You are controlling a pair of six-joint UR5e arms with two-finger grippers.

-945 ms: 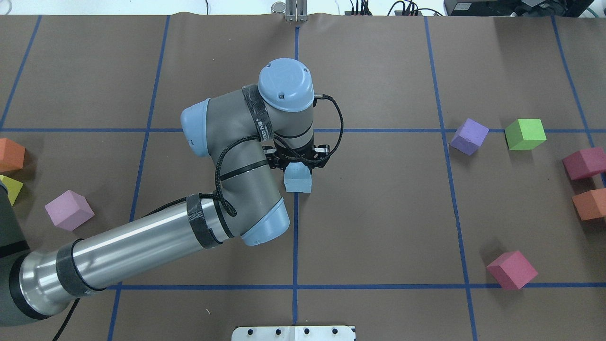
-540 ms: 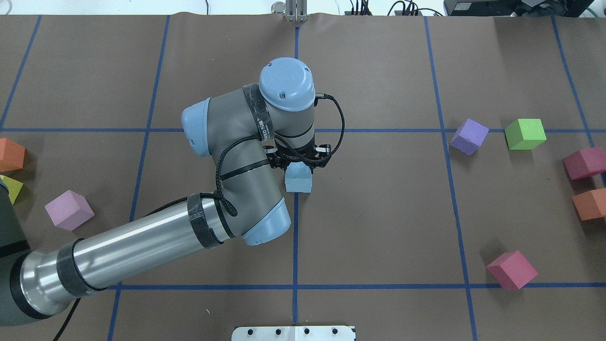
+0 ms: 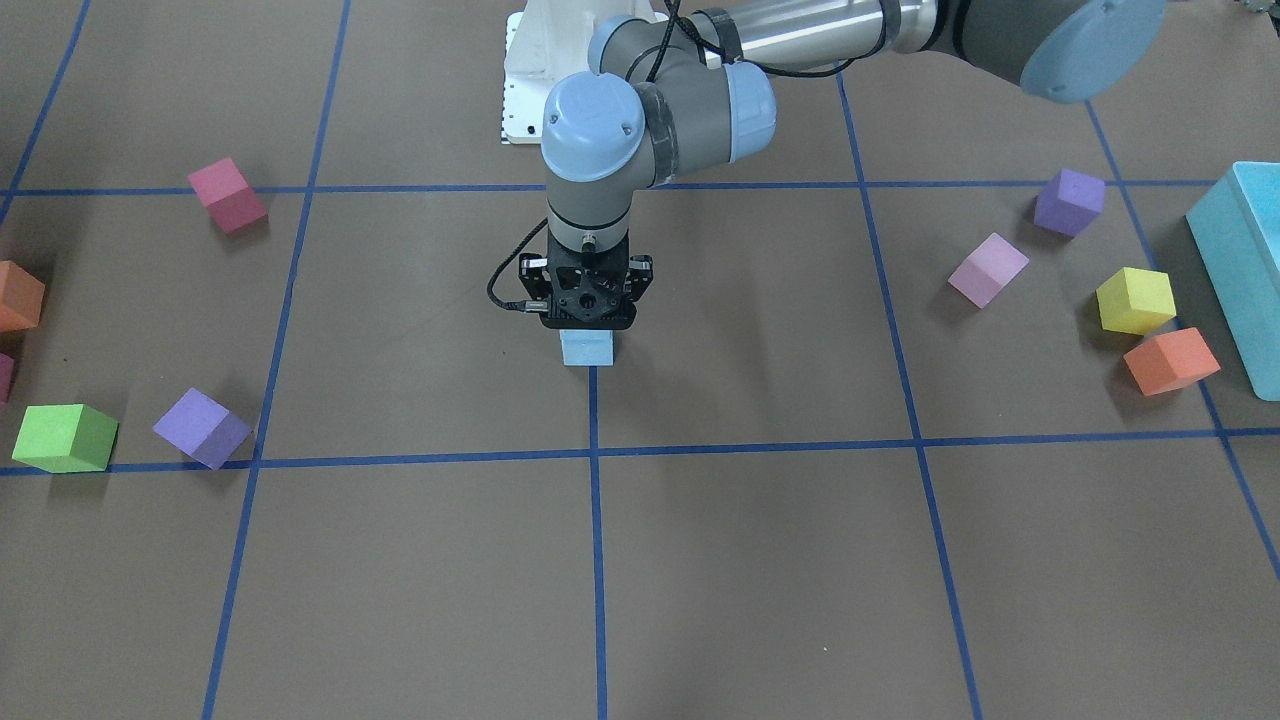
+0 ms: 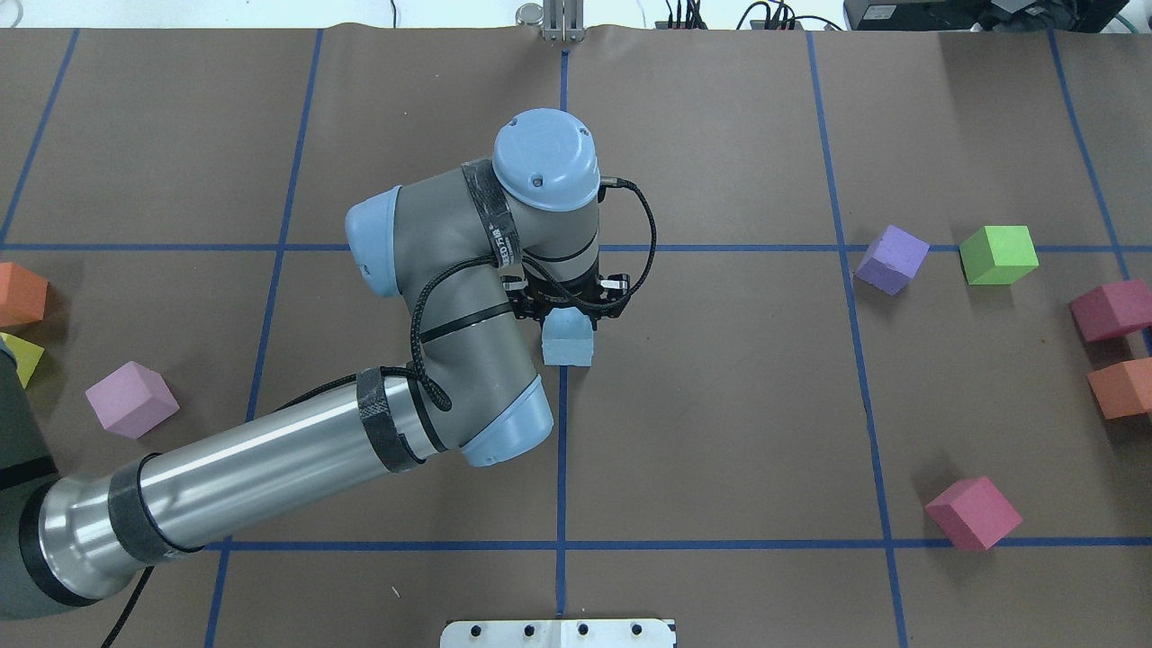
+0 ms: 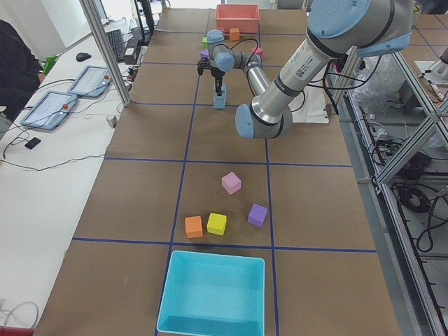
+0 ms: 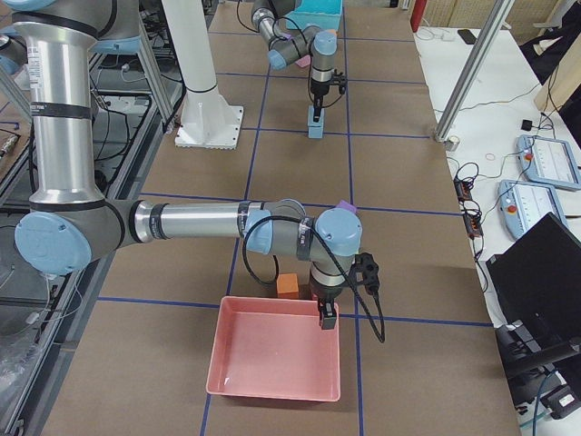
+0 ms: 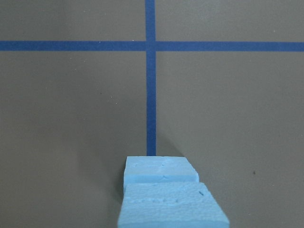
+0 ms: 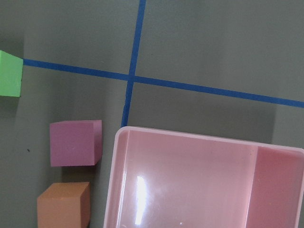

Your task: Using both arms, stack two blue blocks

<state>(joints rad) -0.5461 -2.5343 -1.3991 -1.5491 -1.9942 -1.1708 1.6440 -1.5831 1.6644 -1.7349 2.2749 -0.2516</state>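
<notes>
Left tool (image 3: 587, 320) sits over upper blue block (image 7: 173, 209), set on lower blue block (image 3: 586, 350) at table (image 3: 800, 550) centre, slightly offset, probably seating the stack. Its opening is hidden: cannot tell. Right tool (image 6: 325, 320) parked aside, likewise.

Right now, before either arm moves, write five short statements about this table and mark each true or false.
1. The left gripper stands over the upper light blue foam cube, itself above the lower light blue foam cube. True.
2. The right gripper hangs over a turquoise tray. False: it hangs over the pink plastic tray.
3. A green foam cube lies inside that tray. False: the green foam cube lies outside it.
4. A magenta foam cube and an orange foam cube lie beside the pink tray. True.
5. The blue cubes stand clear of all tape. False: they stand on a blue tape line.
</notes>
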